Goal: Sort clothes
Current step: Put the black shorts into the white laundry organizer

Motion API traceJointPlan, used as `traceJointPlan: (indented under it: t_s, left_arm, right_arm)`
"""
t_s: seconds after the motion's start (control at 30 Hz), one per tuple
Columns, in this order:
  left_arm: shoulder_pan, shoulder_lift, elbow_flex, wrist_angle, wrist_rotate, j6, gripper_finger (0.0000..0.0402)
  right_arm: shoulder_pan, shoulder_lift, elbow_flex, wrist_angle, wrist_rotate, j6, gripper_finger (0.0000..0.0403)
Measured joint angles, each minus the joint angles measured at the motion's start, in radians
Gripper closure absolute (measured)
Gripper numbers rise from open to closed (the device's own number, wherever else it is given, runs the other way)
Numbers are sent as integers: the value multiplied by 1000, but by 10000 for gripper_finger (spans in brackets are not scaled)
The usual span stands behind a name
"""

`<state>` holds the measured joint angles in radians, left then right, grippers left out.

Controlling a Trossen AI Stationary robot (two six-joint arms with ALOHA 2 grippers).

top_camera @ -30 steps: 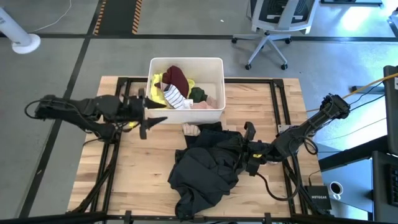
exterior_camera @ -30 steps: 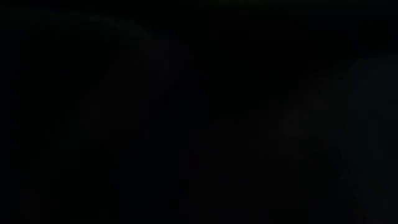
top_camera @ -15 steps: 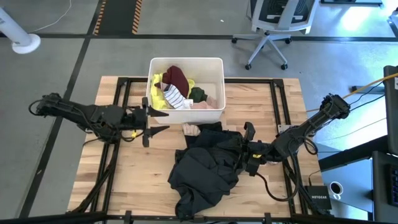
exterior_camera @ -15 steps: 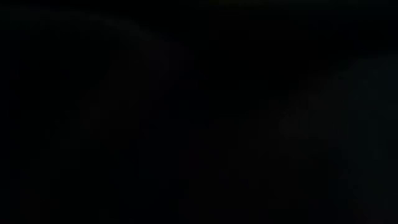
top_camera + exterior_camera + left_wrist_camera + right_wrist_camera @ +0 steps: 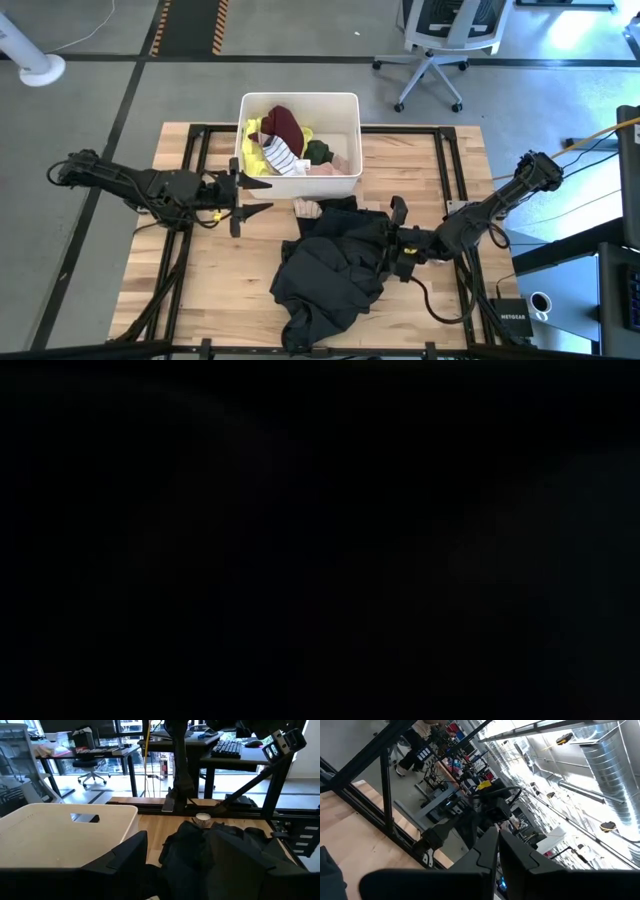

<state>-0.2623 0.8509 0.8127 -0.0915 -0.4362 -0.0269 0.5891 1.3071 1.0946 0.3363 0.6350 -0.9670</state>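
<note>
**Left arm settles beside the bin**

The left gripper (image 5: 252,194) has swung in and now hangs just outside the white bin (image 5: 350,105), fingers spread, empty. The right gripper (image 5: 398,240), fingers pressed together, hangs well above the black garment (image 5: 330,275) heaped below the bin. The bin holds the other clothes (image 5: 285,140); only the overhead view shows them, while the left wrist sees just its wall.

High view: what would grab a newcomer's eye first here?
Probably the large black garment heaped on the wooden table, with the right end effector above its edge. Next, the white bin at the table's far side, holding maroon, neon yellow and striped pieces, with the open left end effector beside it.
</note>
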Motion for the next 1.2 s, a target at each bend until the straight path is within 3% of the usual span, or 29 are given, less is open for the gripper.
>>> traceJointPlan:
  t_s: [0.37,0.63,0.77,1.0,1.2]
  left_arm:
    - [0,-1,-22,32,0,0,188]
    - [-23,-1,-22,30,3,0,188]
    - [-26,-1,-22,29,2,-3,188]
    - [-27,-1,-22,19,2,-20,188]
    - [-27,-1,-21,20,2,-14,188]
  right_arm:
    - [-76,0,0,-82,-84,147,370]
    - [-79,0,0,-139,-128,167,370]
    - [-80,7,0,-154,-222,283,370]
    - [-100,85,0,-108,-262,260,368]
    - [-141,133,0,-129,-234,261,312]
